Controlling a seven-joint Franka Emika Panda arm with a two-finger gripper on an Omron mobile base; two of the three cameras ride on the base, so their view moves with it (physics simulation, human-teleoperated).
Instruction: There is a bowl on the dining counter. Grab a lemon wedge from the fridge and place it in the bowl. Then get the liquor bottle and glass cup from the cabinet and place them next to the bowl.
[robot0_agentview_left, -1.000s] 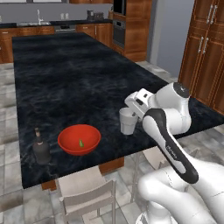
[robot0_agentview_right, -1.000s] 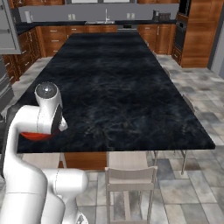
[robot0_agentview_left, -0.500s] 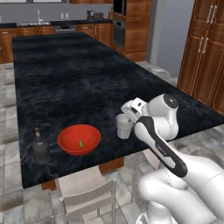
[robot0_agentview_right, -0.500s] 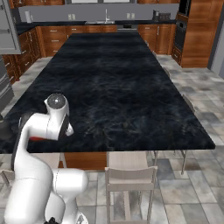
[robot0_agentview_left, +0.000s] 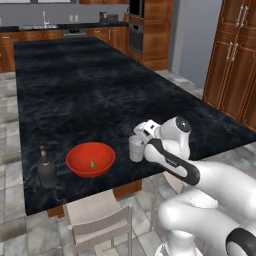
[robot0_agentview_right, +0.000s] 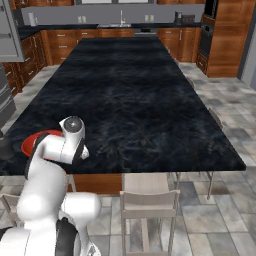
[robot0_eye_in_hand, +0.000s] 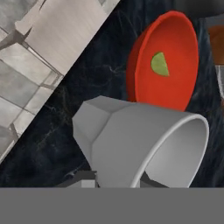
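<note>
The two-finger gripper (robot0_agentview_left: 137, 146) holds the small pale grey tapered glass cup (robot0_agentview_left: 136, 149) clamped upright just above the black marble-look dining counter (robot0_agentview_left: 100, 95), close beside the wide shallow red bowl (robot0_agentview_left: 90, 159).

We identify the place as a rendered home kitchen. A long black marble-look counter (robot0_agentview_left: 100, 95) on a brown wood base runs down the middle of a grey tiled floor (robot0_agentview_right: 230, 200). At its far end we see wood base cabinets (robot0_agentview_right: 65, 42), a sink tap (robot0_agentview_right: 121, 16) and a wall oven (robot0_agentview_left: 136, 35). Tall wood cabinets (robot0_agentview_left: 235, 55) with bar handles stand beyond the counter's right edge. Pale chairs (robot0_agentview_right: 147, 200) sit at its near edge.
</note>
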